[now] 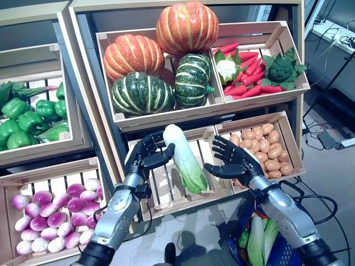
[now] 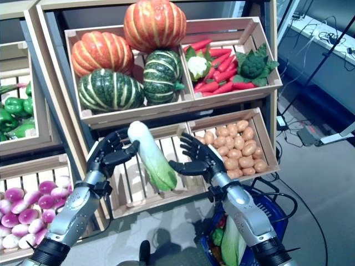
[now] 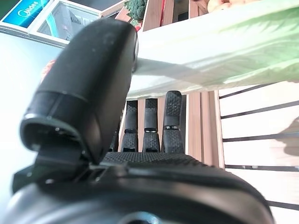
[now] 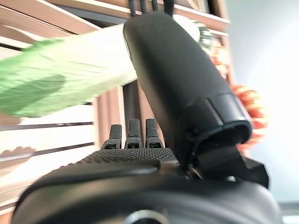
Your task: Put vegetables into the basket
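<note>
Above the slatted crate (image 1: pixel 166 194), near its front edge, a napa cabbage (image 1: pixel 184 159) hangs white end up, pinched at that end by the left hand (image 1: pixel 148 154). The right hand (image 1: pixel 236 162) waits just beside its leafy end, fingers spread, apart from it. The step in hand appears to be a handover; next the cabbage must reach the blue basket (image 1: pixel 285 252) below, already holding greens.

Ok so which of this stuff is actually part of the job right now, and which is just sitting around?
In the job:
- napa cabbage, pinched at its white end by the left hand
- right hand, open beside it
- blue basket, low at the robot's right, greens already inside

Just there:
- pumpkins
- red peppers
- brown eggs
- green peppers
- purple turnips
</note>
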Tool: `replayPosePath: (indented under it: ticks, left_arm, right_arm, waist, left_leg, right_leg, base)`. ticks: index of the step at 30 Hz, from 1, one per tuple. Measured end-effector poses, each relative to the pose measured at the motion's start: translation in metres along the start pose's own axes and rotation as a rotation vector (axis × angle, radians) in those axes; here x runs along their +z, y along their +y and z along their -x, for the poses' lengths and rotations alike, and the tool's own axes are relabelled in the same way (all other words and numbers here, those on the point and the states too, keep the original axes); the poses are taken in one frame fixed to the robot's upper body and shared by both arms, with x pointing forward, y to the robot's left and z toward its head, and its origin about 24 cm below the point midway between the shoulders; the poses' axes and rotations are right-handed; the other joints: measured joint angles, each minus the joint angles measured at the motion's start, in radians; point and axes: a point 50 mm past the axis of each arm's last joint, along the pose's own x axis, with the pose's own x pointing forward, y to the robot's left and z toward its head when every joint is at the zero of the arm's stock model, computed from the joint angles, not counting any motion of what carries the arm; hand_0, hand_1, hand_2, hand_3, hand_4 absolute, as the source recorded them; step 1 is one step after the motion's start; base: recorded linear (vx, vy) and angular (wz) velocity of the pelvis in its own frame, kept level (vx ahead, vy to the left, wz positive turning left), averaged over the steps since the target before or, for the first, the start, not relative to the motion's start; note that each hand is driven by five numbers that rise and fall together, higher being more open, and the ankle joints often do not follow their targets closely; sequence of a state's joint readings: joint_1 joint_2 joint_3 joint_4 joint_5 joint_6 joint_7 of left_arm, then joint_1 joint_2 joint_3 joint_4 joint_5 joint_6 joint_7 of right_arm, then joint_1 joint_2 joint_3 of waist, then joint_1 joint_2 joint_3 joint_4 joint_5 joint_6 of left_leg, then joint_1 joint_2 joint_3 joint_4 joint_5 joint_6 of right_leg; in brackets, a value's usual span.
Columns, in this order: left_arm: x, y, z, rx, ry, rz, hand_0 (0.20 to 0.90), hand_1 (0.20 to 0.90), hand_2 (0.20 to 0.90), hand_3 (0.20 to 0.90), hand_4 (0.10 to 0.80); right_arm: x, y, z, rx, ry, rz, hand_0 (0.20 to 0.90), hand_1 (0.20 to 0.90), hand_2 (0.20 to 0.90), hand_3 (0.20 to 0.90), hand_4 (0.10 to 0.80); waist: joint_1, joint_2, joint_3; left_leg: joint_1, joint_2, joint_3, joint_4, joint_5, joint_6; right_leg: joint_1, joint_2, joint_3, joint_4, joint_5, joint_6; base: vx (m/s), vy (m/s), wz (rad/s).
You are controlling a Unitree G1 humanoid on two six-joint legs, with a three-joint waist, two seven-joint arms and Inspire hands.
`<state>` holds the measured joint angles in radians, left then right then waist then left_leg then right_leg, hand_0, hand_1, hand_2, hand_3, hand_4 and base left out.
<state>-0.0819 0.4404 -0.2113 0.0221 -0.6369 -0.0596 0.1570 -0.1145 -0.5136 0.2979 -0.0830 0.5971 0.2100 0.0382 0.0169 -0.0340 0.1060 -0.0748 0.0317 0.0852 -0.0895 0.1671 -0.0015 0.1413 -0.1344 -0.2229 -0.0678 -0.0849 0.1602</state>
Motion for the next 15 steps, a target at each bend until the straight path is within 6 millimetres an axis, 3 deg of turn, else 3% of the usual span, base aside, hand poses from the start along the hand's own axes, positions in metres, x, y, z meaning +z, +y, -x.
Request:
replayPosePath:
  ticks: [5,15]
  left_arm:
    - [-0.001,0.000,0.000,-0.001,0.012,-0.005,0.300,0.300,0.300,0.300,0.400]
    - [-0.002,0.000,0.000,-0.001,0.022,-0.009,0.300,0.300,0.300,0.300,0.400]
  right_arm:
    - [-0.014,0.008,0.000,0.068,0.105,0.015,0.900,0.900,0.900,0.900,0.800]
    - [-0.022,0.014,-0.005,0.206,0.198,-0.090,0.900,0.900,0.900,0.900,0.800]
  waist:
    - [0.004,-0.002,-0.001]
    - [0.010,-0.009,-0.006]
  left_leg:
    - [0.000,0.000,-0.001,0.000,0.000,0.000]
    - [0.002,-0.001,-0.003,0.000,0.000,0.000]
  right_leg:
    - [0.001,0.000,-0.001,0.000,0.000,0.000]
    - [0.005,0.001,-0.003,-0.001,0.000,0.000]
  base:
    - [0.000,0.000,0.00]
    - [0.000,0.000,0.00]
